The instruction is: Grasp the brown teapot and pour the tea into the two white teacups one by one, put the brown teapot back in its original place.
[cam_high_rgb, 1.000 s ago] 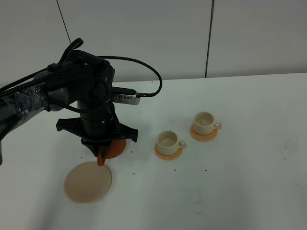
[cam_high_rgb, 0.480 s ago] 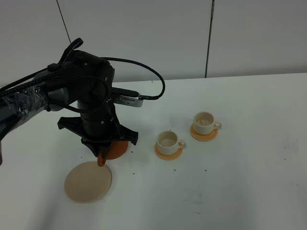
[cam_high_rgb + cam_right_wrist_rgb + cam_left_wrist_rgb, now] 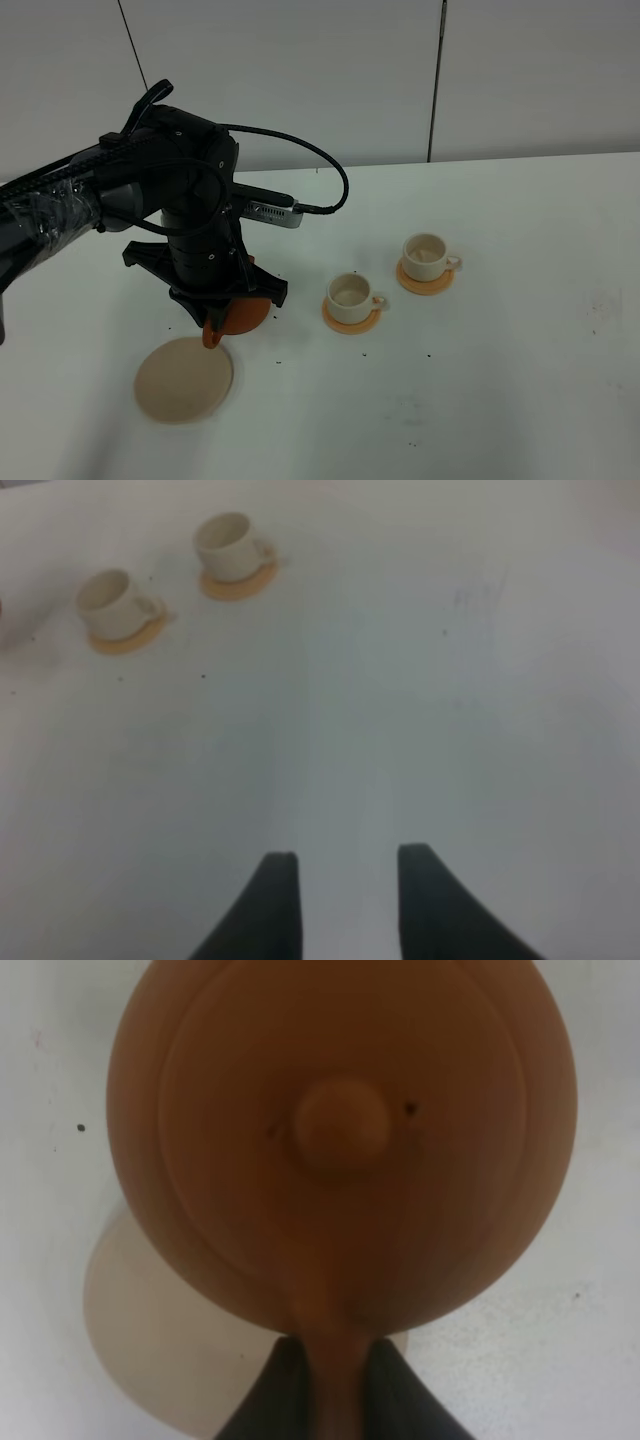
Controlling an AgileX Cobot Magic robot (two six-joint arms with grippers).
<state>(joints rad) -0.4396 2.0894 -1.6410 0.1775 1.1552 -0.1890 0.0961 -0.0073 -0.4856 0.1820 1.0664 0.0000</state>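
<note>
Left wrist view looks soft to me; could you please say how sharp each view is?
Left wrist view: the brown teapot fills most of the frame, out of focus. Right wrist view: mildly blurred, the two white teacups hazy, the right gripper dark and soft-edged. Exterior high view: sharpest, evenly lit.

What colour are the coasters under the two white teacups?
Orange: near coaster and far coaster; clearest in the exterior high view.

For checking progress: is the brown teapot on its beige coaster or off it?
Off: the beige coaster lies bare; the left gripper holds the brown teapot beside it.
</note>
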